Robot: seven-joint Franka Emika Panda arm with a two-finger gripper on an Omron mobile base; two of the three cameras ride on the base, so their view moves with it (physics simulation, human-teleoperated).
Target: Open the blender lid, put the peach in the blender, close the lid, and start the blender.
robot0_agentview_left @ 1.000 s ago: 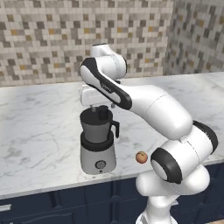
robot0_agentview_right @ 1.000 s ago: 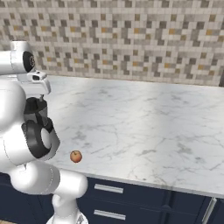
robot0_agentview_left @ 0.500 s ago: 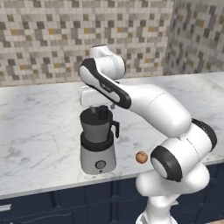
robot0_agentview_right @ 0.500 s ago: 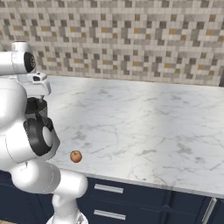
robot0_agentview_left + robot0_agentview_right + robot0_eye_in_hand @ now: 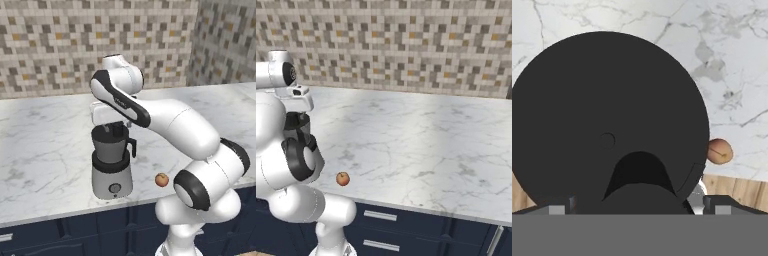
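Hand view looks straight down the two-finger gripper [image 5: 640, 212], whose small dark fingertips [image 5: 558, 209] stand far apart at the lower edge with the jaws spread as wide as they go and nothing clamped between them. Between and just past them lies the flat round dark grey blender lid [image 5: 607, 125], closed on the jar, and its short black cylindrical knob [image 5: 641, 182] rises in the gap between the tips; whether either pad touches it cannot be told. In the left base view the white hand sits directly above the small countertop blender with its dark grey tapered jar, black side handle and light grey base with a round knob [image 5: 112, 162]. The blender stands near the front edge of the white marble counter [image 5: 45, 145]. The small round orange-red peach [image 5: 161, 180] lies on the counter to the right of the blender's base, apart from it and also close to the front edge. In the right base view the peach [image 5: 343, 178] sits just beside the arm's dark elbow joint. Behind the blender a mosaic-tiled wall of grey, beige and brown squares [image 5: 60, 45] rises from the back of the counter, and below it run dark navy cabinet drawers [image 5: 406, 230].
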